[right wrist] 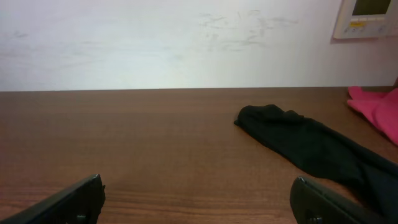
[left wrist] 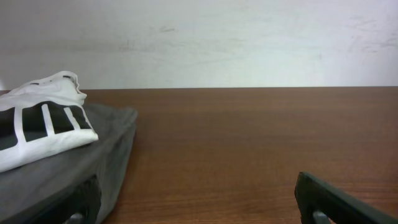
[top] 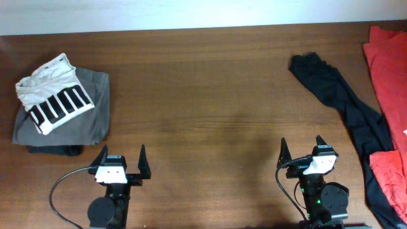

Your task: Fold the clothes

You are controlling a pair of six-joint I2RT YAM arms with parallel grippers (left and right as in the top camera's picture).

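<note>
Tabletop [top: 203, 95] holds white garment [top: 51, 83], unseen from right wrist.

Tabletop [top: 203, 95] middle is bare, a wide lane ahead of both pincers. Far left: white garment [top: 54, 95] stacked on grey trousers [top: 89, 124], ahead-left of left pincer [top: 123, 152]. Right: black garment [top: 343, 102] runs diagonally, passing near right pincer [top: 301, 141]. Red cloth [top: 389, 70] along the right edge.

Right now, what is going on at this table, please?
Nothing is being handled. Both arms sit at the near edge; the left gripper and the right gripper are open and empty. The white PUMA garment lies folded small on the grey trousers at the far left. A black garment and a red cloth lie at the right.
</note>
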